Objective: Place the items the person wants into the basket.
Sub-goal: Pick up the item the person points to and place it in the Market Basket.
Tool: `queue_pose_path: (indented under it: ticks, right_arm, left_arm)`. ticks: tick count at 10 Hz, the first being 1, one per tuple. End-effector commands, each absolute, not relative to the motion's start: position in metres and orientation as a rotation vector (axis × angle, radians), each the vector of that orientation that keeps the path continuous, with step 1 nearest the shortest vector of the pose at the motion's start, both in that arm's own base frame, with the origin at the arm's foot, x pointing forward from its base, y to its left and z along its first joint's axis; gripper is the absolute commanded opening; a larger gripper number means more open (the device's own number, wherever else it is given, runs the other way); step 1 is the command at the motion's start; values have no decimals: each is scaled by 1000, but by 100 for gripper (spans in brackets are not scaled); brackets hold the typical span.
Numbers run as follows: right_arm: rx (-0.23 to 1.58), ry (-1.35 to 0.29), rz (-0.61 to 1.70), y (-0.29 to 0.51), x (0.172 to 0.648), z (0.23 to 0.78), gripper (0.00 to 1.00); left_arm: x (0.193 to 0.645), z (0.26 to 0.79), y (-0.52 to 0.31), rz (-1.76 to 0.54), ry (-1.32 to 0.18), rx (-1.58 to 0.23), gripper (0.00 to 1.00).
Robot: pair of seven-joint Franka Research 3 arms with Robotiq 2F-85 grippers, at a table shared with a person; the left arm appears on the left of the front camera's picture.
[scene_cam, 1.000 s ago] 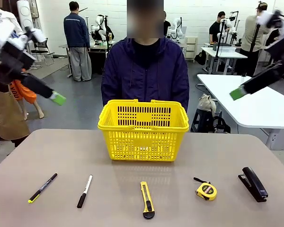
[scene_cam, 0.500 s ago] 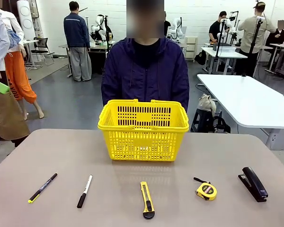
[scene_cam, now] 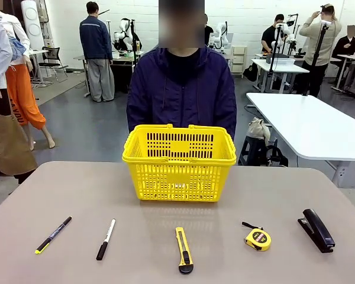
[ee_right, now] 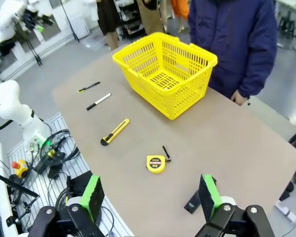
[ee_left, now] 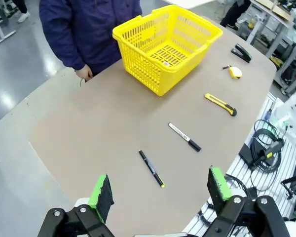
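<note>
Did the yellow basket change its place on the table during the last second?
No. The basket stands where it stood, near the far edge of the table, in line with the utility knife.

Yellow basket (scene_cam: 178,177) upright mid-table; marker (scene_cam: 53,235), utility knife (scene_cam: 184,249), tape measure (scene_cam: 257,239) lying in near row

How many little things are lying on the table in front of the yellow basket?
5, in a row: black marker farthest left, then white-and-black pen, yellow utility knife in the middle, tape measure, and black stapler farthest right. None look hidden.
</note>
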State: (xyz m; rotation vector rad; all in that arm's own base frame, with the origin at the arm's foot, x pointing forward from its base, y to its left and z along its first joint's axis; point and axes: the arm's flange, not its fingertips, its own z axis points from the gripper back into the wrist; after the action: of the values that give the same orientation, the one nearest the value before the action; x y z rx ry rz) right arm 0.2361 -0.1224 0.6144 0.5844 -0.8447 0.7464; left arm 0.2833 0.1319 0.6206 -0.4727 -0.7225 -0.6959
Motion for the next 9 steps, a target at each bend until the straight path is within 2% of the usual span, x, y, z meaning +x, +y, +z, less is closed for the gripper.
queue_pose_path:
  ticks: [1, 9]
  right_arm:
    - [635, -889, 757, -131, 224, 605, 100]
    - [609, -872, 734, -134, 223, 615, 100]
  left_arm:
    - [267, 617, 144, -750, -711, -467, 100]
    - [269, 618, 142, -724, -711, -480, 100]
